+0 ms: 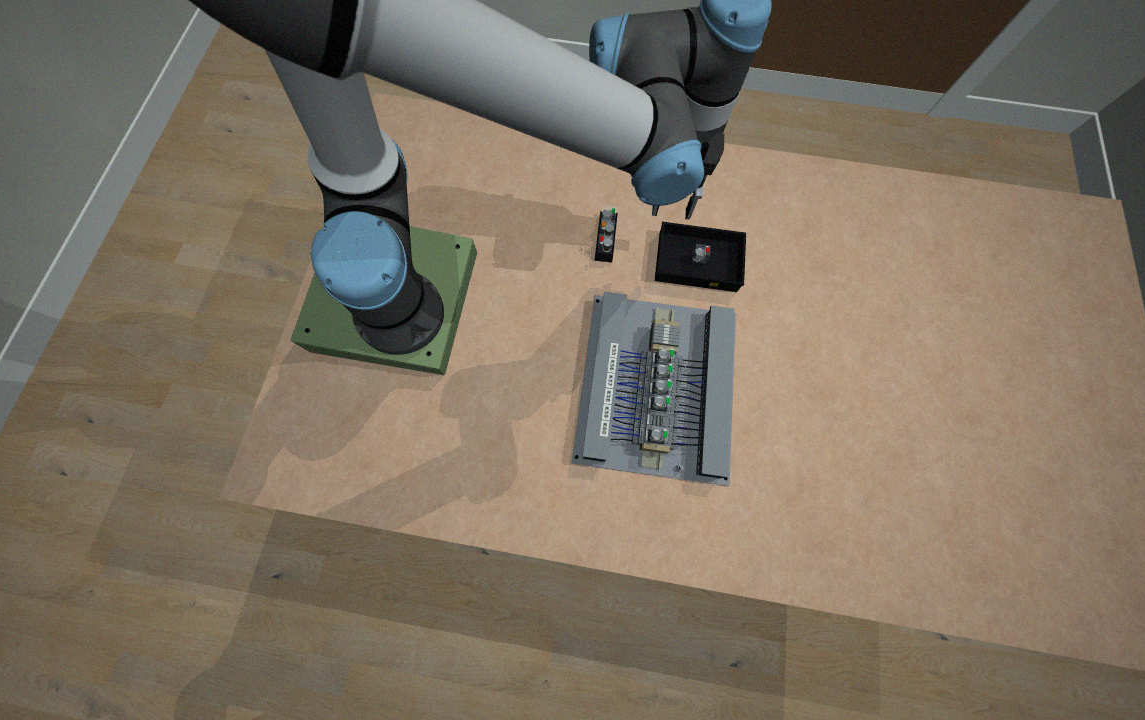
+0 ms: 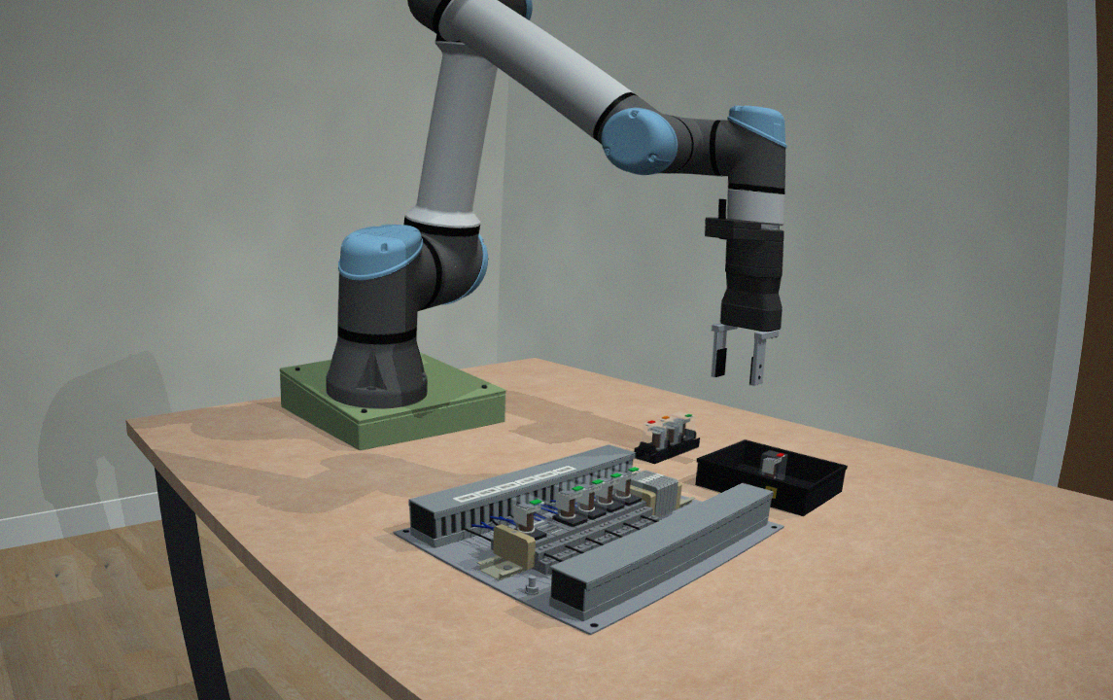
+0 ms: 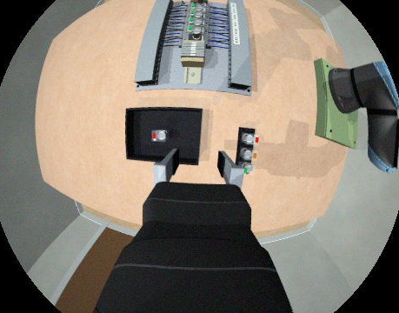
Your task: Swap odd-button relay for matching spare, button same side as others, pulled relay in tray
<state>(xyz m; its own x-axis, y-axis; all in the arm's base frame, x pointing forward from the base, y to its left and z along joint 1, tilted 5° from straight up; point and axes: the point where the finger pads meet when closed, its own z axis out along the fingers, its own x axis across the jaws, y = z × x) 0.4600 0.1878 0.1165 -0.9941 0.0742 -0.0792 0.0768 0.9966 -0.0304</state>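
Observation:
My gripper (image 1: 673,213) (image 2: 738,380) (image 3: 198,157) is open and empty, well above the table behind the tray and rack. The pulled relay with a red button (image 1: 700,253) (image 2: 772,465) (image 3: 160,136) stands in the black tray (image 1: 679,266) (image 2: 813,496) (image 3: 182,126). The spare rack (image 1: 603,257) (image 2: 669,450) holds three relays. The green-button spare (image 1: 609,214) (image 3: 248,168) is at its far end, its button on the opposite side from the orange and red ones. The relay row (image 1: 661,385) (image 2: 567,507) has green buttons and one empty socket (image 1: 657,419), second from the near end.
Grey wire ducts (image 1: 719,394) (image 2: 664,552) (image 3: 151,52) flank the row on the mounting plate. A terminal block (image 1: 665,334) (image 3: 193,49) stands at the row's tray end. The green robot base (image 1: 460,268) (image 2: 430,422) is left of the plate in the top view.

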